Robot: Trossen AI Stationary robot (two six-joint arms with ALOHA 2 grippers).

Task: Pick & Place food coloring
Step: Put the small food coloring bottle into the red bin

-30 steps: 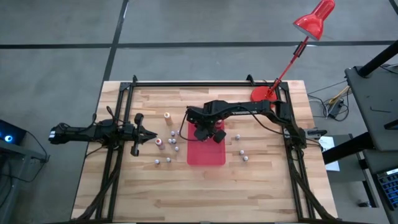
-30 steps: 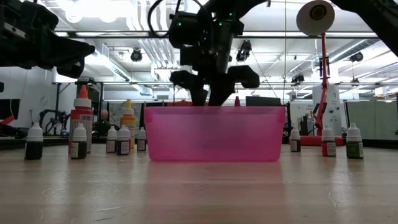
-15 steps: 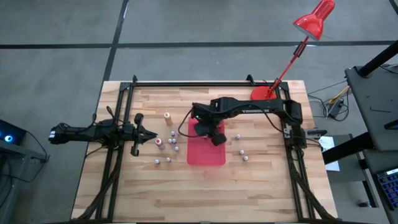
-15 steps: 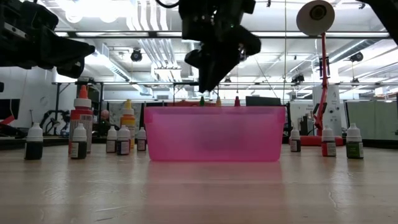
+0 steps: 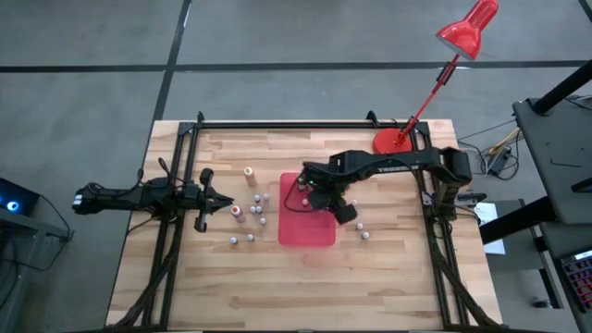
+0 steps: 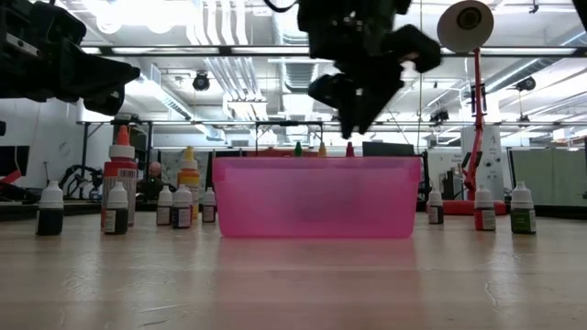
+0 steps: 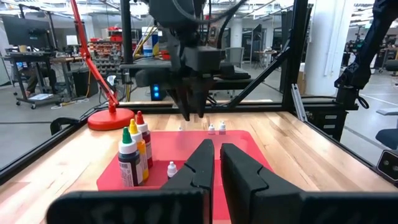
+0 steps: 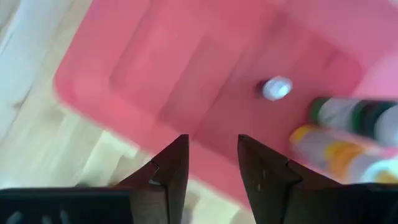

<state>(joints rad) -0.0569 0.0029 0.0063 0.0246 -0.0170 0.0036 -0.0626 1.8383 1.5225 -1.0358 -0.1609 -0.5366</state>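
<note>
The right end effector [image 5: 343, 209] hangs above the right edge of the red tray [image 5: 305, 227], its fingers [image 8: 166, 180] parted with nothing between them. Below it, inside the tray, stand a small white-capped bottle [image 8: 277, 88] and three taller bottles [image 7: 134, 155] with green, yellow and red tips. More small food coloring bottles stand on the tabletop [image 5: 388, 268]: a group [image 5: 252, 216] just left of the tray, and a few [image 5: 362, 229] just right of it. The left end effector [image 5: 225, 200] is held still above the tabletop's left side, well apart from the tray, its fingers [image 7: 202, 163] closed on nothing. A red lamp [image 5: 467, 26] stands at the far right corner.
</note>
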